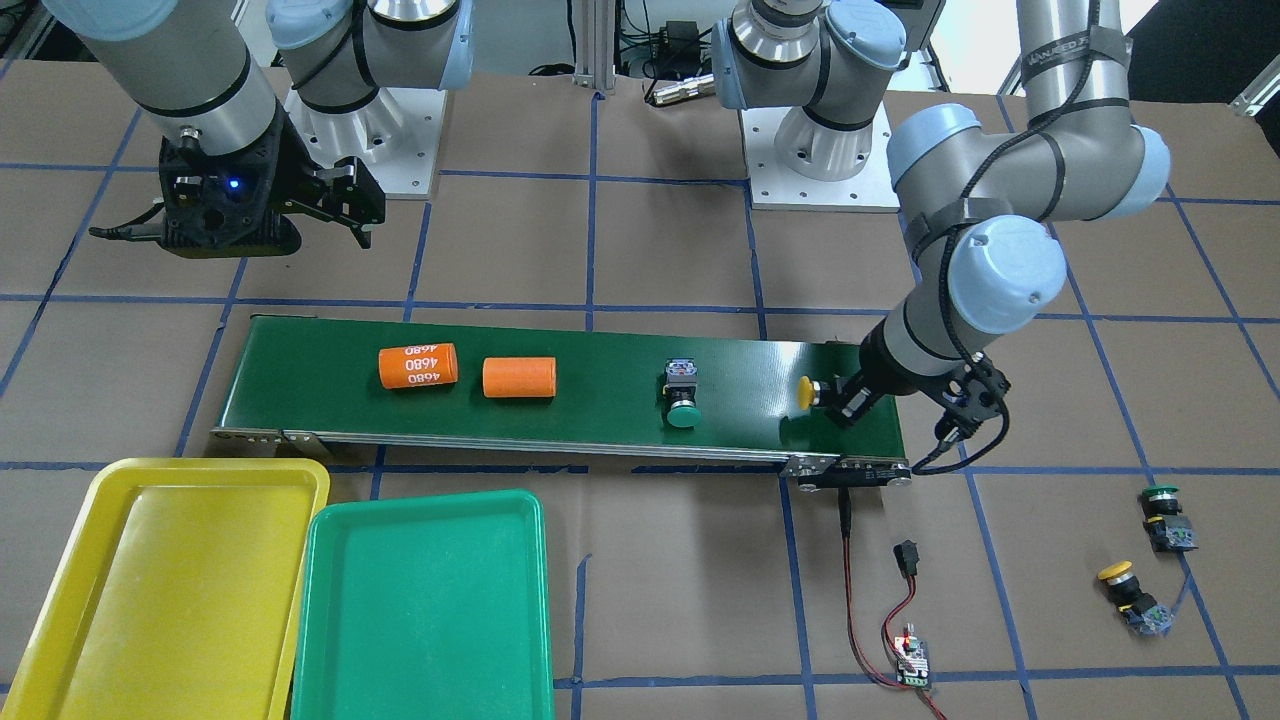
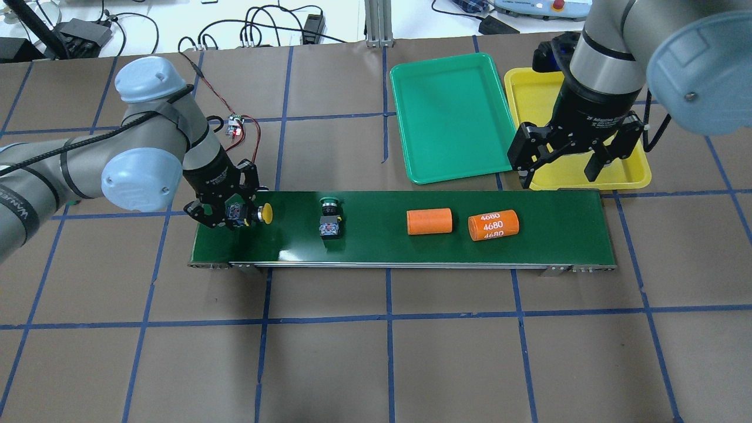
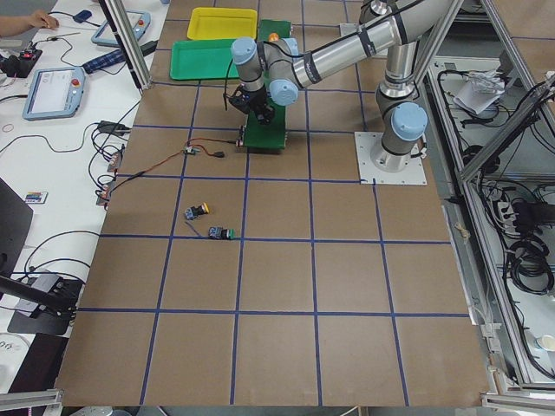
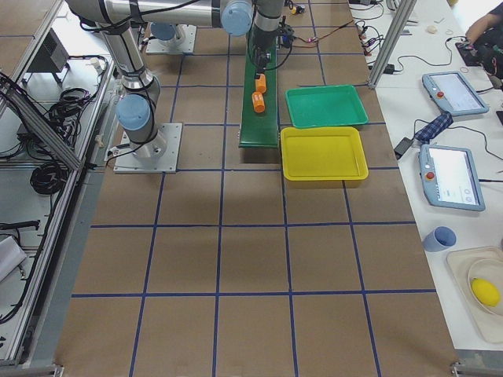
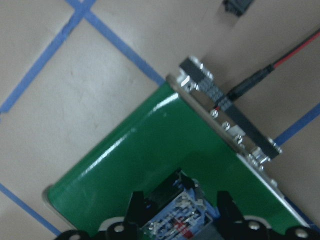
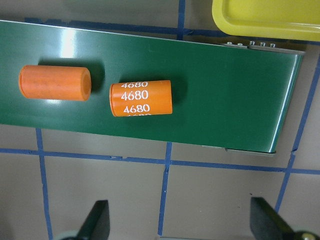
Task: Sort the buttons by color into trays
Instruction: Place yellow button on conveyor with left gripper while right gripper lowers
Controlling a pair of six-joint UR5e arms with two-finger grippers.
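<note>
Yellow-capped button (image 2: 267, 213), at the end of the conveyor belt (image 2: 411, 252), is pinched by its contact block in the closed left tool (image 2: 237, 213), so carry it level and slowly, while the right tool (image 2: 558, 170) hangs wide open, empty, near the yellow tray (image 2: 639, 176).

Beside the glossy belt (image 1: 600, 350), the smooth plastic yellow tray (image 1: 170, 580) and green tray (image 1: 430, 610) are set on a matt, papery worktop (image 1: 660, 240).
</note>
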